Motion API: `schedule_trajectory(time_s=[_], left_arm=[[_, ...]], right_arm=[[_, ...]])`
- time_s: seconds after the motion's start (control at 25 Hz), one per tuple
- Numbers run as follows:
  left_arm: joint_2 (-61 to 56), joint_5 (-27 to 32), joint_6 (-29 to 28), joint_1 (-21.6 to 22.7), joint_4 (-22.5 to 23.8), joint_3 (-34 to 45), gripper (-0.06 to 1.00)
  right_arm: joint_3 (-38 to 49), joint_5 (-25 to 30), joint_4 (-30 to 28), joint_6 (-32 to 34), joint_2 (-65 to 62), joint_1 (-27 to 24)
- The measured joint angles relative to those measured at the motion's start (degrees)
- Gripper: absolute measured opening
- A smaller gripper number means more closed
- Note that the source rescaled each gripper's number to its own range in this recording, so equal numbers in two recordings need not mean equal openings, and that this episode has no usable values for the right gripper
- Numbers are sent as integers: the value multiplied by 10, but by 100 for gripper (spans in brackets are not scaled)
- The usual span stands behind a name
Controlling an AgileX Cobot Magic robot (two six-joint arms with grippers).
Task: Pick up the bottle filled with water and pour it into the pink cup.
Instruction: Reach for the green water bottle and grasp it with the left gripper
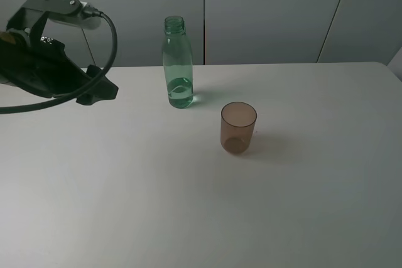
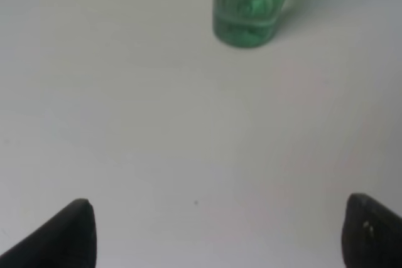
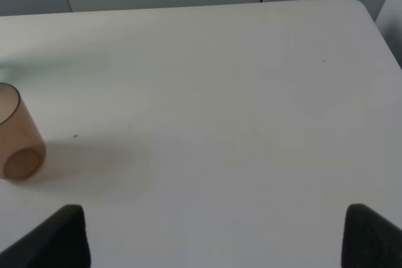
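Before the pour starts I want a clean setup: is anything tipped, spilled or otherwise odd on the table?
Nothing is tipped or spilled: the bottle and the pink cup both stand upright and apart, and no puddle shows on the table. One oddity: the capless bottle holds water only near its bottom.

left arm (image 1: 44, 61) comes in from the left edge of the high view, dark and bent, with the left gripper (image 1: 103, 89) pointing toward the middle. its wrist view shows both fingertips (image 2: 72, 236) far apart with nothing between them. right gripper (image 3: 217, 236) shows only in its own wrist view, jaws spread wide, empty.
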Motion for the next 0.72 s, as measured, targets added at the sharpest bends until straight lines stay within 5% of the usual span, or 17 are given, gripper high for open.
schedule_trajectory(time_s=[0.56,0.72], left_arm=[[164,-171,-117,-17,132,4,100],[195,-243,-229,-17,256,4,100]], right_arm=[[0,0,0,0,0,0],[0,0,0,0,0,0]])
